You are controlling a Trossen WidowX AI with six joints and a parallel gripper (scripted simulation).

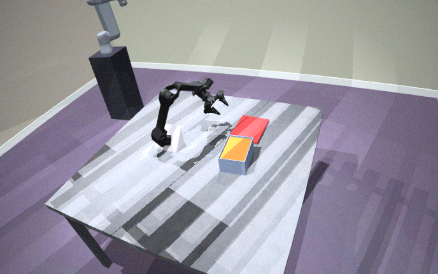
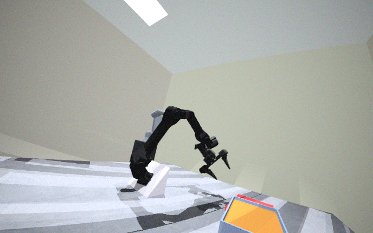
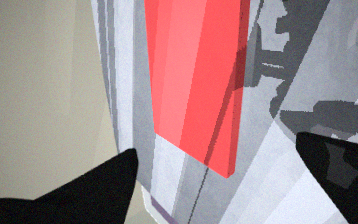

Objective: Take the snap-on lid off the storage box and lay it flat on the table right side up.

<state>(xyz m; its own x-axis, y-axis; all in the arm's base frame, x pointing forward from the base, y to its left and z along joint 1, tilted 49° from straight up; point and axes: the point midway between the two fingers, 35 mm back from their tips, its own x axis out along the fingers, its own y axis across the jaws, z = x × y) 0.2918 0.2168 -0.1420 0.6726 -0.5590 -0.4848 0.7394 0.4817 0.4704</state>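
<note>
The storage box (image 1: 232, 166) (image 2: 225, 228) stands upright on the table without a lid on it; its blue-grey walls surround a yellow-orange interior. The red lid (image 1: 253, 125) (image 2: 256, 201) (image 3: 200, 75) lies flat on the table, just behind the box in the top view, with a smooth plain face up. The box hides its near corner there, and I cannot tell whether the two touch. My gripper (image 1: 224, 109) (image 2: 223, 173) (image 3: 216, 148) is wide open and empty, in the air above the table, to the left of the lid in the top view and clear of both things.
The table (image 1: 139, 204) has a striped grey top; its far edge lies behind the lid. A white wedge-shaped block (image 1: 177, 138) (image 2: 156, 180) stands by the arm's base. A grey robot arm (image 1: 107, 21) on a dark pedestal (image 1: 116, 85) stands beyond the table.
</note>
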